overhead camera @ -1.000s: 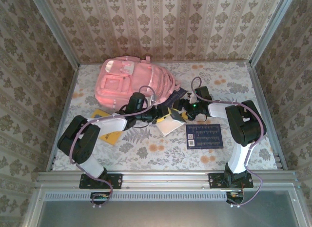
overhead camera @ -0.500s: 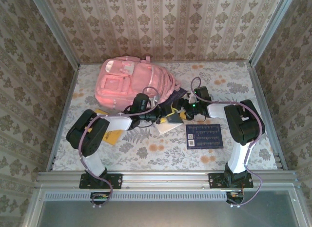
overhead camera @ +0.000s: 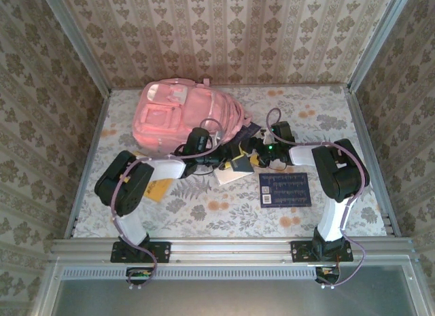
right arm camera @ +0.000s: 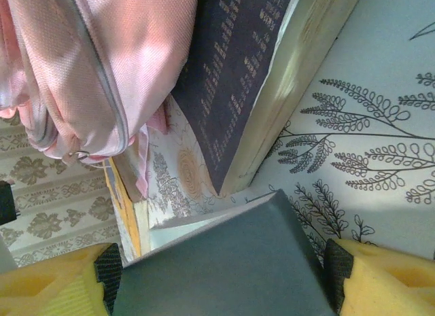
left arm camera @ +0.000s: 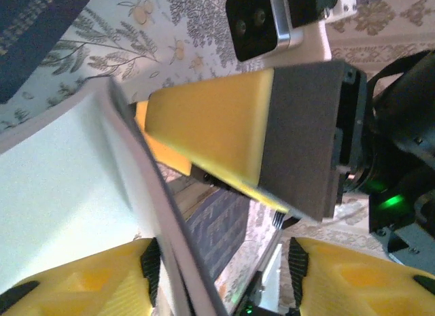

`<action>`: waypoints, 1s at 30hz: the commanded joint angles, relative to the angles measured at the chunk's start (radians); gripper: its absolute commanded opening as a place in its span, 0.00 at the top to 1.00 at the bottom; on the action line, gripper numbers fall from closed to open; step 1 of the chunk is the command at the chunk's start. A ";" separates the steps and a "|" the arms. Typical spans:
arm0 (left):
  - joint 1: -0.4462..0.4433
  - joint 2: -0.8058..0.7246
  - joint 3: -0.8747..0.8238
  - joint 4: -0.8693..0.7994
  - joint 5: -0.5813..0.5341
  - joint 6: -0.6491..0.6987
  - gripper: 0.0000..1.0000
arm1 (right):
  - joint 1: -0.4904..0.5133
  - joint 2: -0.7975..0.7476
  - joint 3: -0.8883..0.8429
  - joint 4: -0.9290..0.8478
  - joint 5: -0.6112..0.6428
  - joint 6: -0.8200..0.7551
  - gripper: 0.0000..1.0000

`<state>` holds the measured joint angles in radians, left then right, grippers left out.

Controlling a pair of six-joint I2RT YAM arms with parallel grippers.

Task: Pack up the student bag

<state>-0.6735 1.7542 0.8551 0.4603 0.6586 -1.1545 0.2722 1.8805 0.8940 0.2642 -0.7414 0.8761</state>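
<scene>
Two claws (overhead camera: pixel 219 158) (overhead camera: pixel 249 150) beside student bag's (overhead camera: pixel 182 115) right edge

The soft fabric backpack (overhead camera: pixel 180 115) is pink with lighter pockets. The thick slab-shaped book (right arm camera: pixel 217 268) is dark navy. The tablecloth (overhead camera: pixel 204 211) is pale with a floral print.

— What did we find on the floral-patterned tablecloth (overhead camera: pixel 217 214)?

— A dark navy rectangular book (overhead camera: pixel 285 189) with rows of pale print lay flat at the right, well apart from a thin yellow booklet (overhead camera: pixel 158 189) at the left. Between them we saw a white-covered book (overhead camera: pixel 232 173), turned at an angle.

— And closer in?

— We made out a plain grey-covered book (right arm camera: pixel 217 261) just beside a thick dark book with printed lines (right arm camera: pixel 238 64). Beige patterned wallpaper (overhead camera: pixel 224 30) lined the walls, and an aluminium rail (overhead camera: pixel 231 248) ran along the near edge.
</scene>
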 commanded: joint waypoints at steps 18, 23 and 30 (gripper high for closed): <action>0.082 -0.226 -0.138 -0.024 0.093 0.142 1.00 | 0.072 -0.004 -0.146 0.039 -0.132 0.022 0.14; 0.101 -0.280 -0.160 -0.043 0.097 0.165 1.00 | 0.073 -0.010 -0.231 0.343 -0.231 0.187 0.12; 0.120 -0.255 -0.187 -0.039 0.087 0.184 1.00 | 0.084 -0.003 -0.317 0.613 -0.259 0.342 0.13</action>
<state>-0.5621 1.5154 0.6762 0.3470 0.7372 -1.0119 0.3393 1.8500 0.6174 0.7795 -0.9298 1.1213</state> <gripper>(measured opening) 0.099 0.868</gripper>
